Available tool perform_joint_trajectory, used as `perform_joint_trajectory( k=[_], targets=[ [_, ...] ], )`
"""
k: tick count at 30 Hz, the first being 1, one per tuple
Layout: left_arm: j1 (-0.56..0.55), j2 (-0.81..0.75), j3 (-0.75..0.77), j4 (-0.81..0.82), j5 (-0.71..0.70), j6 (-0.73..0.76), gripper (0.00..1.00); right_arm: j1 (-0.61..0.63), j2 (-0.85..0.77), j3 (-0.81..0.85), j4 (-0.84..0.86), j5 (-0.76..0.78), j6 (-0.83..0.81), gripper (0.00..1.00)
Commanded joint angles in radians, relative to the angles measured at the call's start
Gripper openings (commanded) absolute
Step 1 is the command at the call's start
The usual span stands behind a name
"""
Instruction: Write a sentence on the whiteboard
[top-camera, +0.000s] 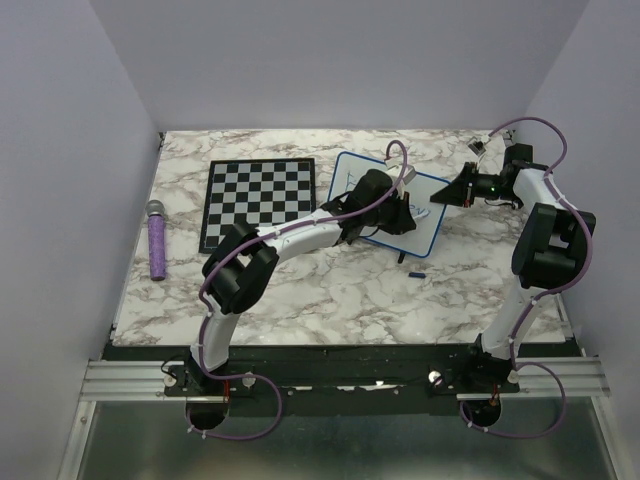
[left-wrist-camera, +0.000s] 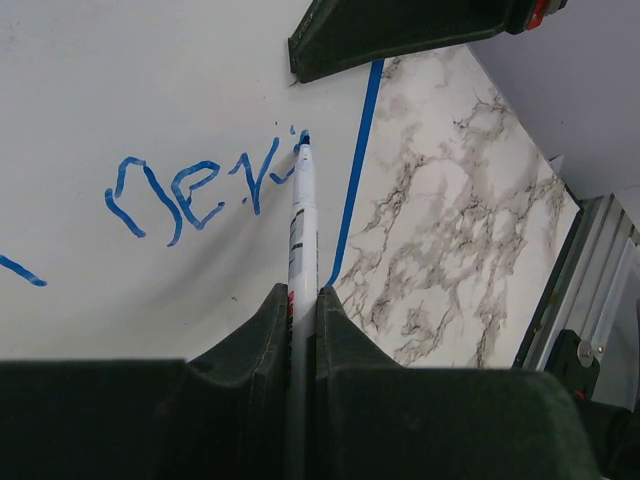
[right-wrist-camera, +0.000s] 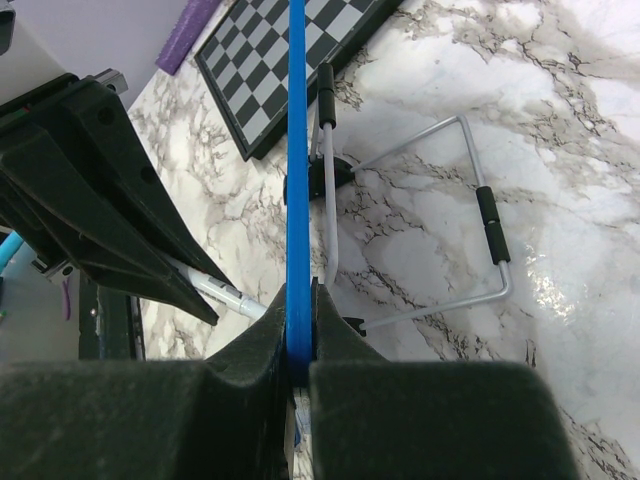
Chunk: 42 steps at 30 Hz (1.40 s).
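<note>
The left gripper (left-wrist-camera: 300, 297) is clamped tight on a marker (left-wrist-camera: 303, 210) whose long axis runs straight out from the jaws, its tip touching the whiteboard (left-wrist-camera: 150, 70) at the end of the unfinished blue sentence (left-wrist-camera: 190, 195). The whiteboard stands propped on the table (top-camera: 330, 290) just right of the chessboard (top-camera: 258, 200), with the right gripper (right-wrist-camera: 297, 305) closed on its blue frame (right-wrist-camera: 297, 120). The next strokes probably run toward that frame, which lies close beside the tip.

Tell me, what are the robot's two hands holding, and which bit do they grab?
The left jaws pinch a white marker by its barrel, back from the tip. The right jaws pinch the whiteboard by its blue frame edge.
</note>
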Motion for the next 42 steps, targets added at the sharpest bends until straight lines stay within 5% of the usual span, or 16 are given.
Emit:
perform_joint_trajectory(
  k=[1, 42],
  targets=[
    [0.021, -0.018, -0.03, 0.012, -0.065, -0.008, 0.0, 0.008, -0.012, 0.028, -0.001, 0.031, -0.038, 0.01],
    [0.037, -0.048, -0.108, 0.0, -0.049, 0.008, 0.0, 0.008, -0.009, 0.033, -0.004, 0.028, -0.038, 0.0]
  ],
)
